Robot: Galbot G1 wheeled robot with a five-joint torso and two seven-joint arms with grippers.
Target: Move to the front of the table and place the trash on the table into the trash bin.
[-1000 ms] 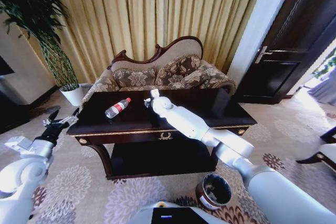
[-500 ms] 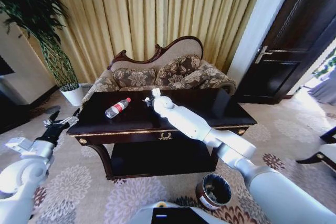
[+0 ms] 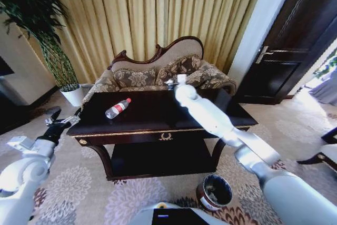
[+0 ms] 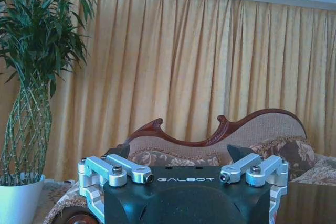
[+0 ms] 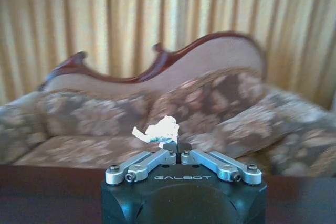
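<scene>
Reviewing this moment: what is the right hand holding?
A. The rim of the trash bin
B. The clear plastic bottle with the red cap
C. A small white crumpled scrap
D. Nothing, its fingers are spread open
C. In the right wrist view the right hand has its fingers closed on a white crumpled scrap, raised above the table, while the bottle lies on the tabletop.

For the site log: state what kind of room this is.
Probably a hotel suite or formal living room: an ornate carved sofa, full-length gold curtains, and a glossy gold-trimmed table on patterned carpet.
</scene>
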